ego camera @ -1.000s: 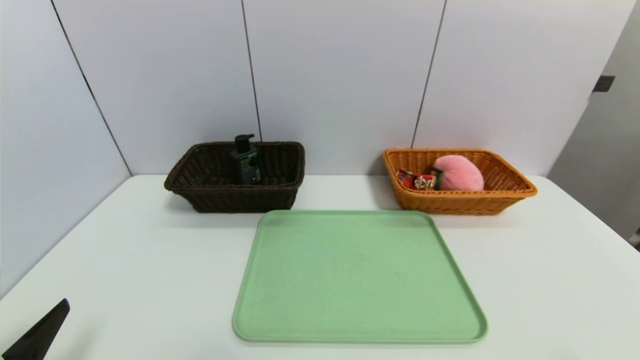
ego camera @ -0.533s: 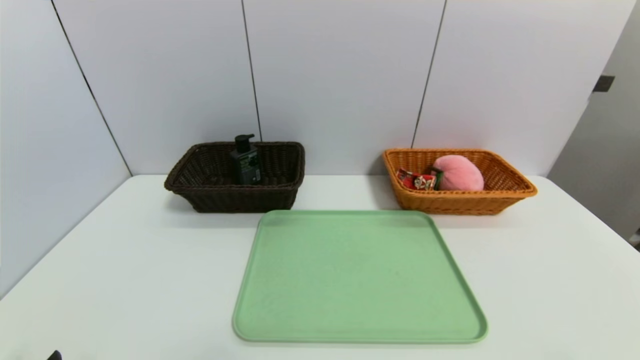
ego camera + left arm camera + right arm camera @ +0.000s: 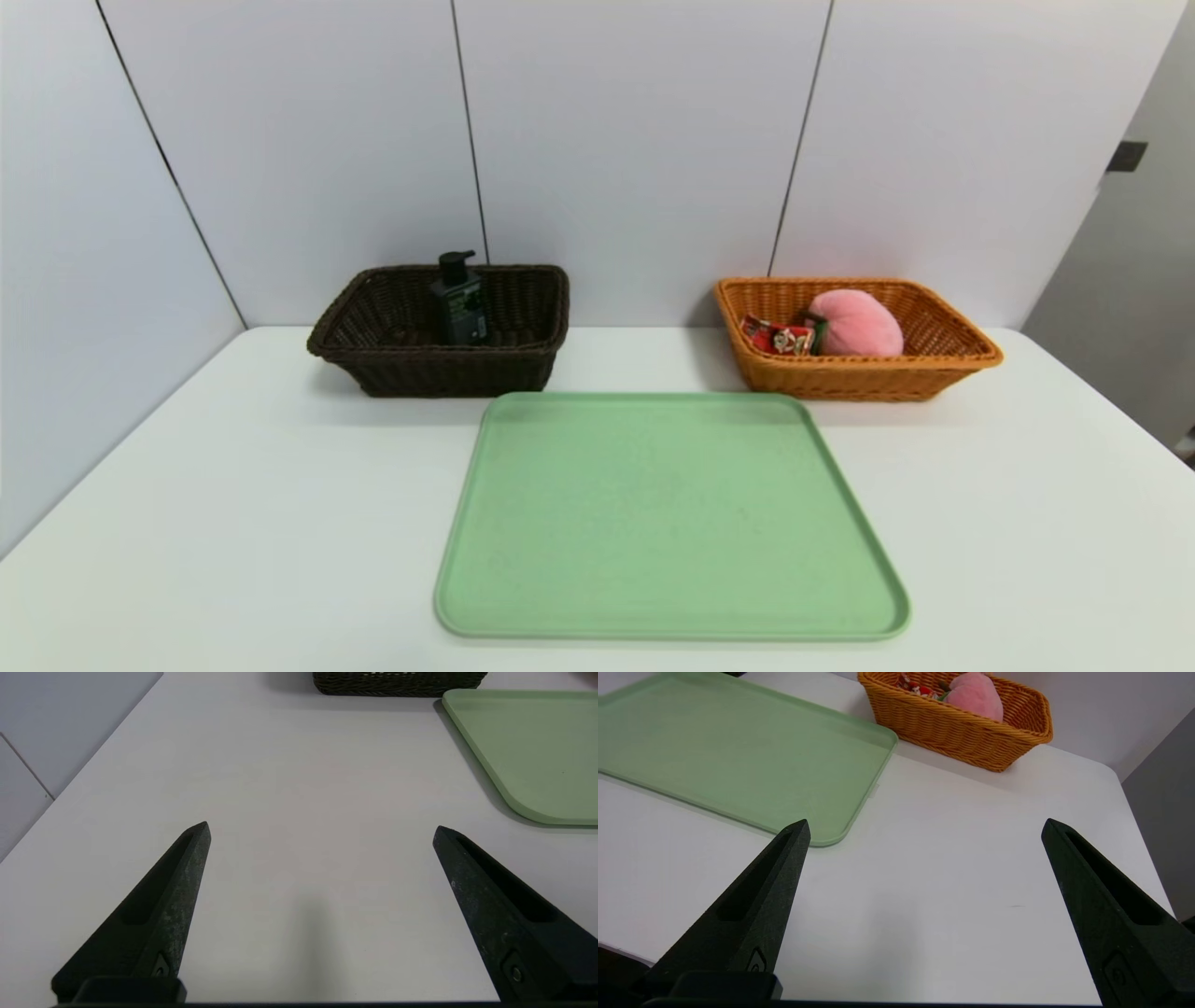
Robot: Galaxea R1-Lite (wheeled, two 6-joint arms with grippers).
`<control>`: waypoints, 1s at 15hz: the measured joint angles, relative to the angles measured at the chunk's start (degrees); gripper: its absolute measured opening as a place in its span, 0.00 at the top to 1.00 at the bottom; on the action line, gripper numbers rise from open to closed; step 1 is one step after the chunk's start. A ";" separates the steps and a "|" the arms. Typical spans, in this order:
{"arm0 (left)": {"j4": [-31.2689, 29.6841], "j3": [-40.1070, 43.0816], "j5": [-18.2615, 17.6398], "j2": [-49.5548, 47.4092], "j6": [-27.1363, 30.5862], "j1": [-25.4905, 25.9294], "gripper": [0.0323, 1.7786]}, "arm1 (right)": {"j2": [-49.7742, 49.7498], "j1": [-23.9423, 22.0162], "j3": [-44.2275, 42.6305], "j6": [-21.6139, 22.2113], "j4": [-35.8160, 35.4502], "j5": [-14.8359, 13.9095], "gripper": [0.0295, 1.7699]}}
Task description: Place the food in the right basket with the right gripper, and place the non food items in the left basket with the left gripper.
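Nearest, over bare white table (image 3: 233, 523): left gripper (image 3: 320, 830) and right gripper (image 3: 924, 826), fingers spread wide, holding nothing. Between them, a green tray (image 3: 667, 513), its near rim short of the table edge, open tabletop on both sides. Beyond its far corners, against the wall: dark basket (image 3: 439, 369) on the left with the pump bottle (image 3: 458, 299) standing upright inside; orange basket (image 3: 859, 378) on the right with the pink peach (image 3: 857, 322) and, touching it, the red packet (image 3: 780, 338). Clear gap between baskets.
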 joint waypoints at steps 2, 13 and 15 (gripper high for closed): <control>0.02 -0.06 0.00 -0.38 0.09 0.00 0.05 | -2.36 0.04 2.45 -0.11 0.00 0.11 0.03; -7.08 3.69 0.15 -0.51 2.96 0.05 0.05 | -14.10 -0.62 14.47 -0.16 -8.13 -0.59 0.03; -9.18 3.06 -0.13 -0.51 4.01 0.05 0.05 | -14.24 -0.60 14.93 -0.02 -10.97 -0.55 0.03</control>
